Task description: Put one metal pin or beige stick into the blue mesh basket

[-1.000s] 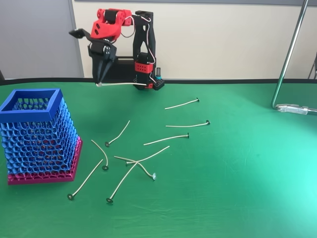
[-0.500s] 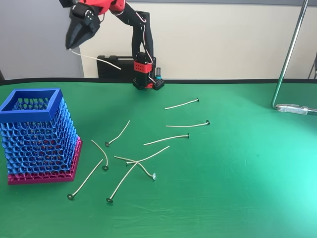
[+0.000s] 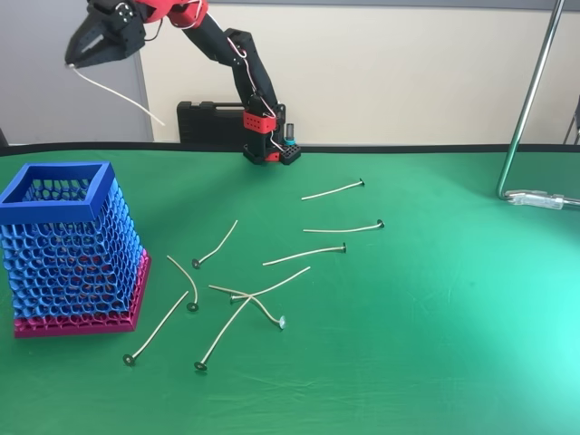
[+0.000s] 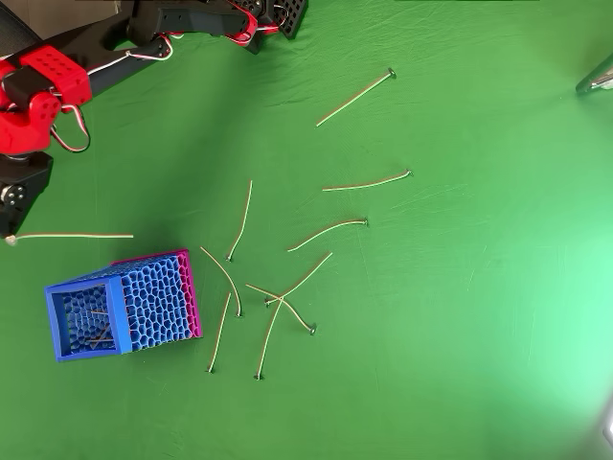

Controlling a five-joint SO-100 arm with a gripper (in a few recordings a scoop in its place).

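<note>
High above the surface (image 3: 435,299), the end effector (image 3: 72,60) is closed on one end of a stick (image 3: 118,95) that hangs toward the basket (image 3: 54,204), so it should come over the rim and point the free end down before releasing.

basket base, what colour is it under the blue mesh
Magenta. The basket base shows best in the fixed view, along the bottom edge.
</note>
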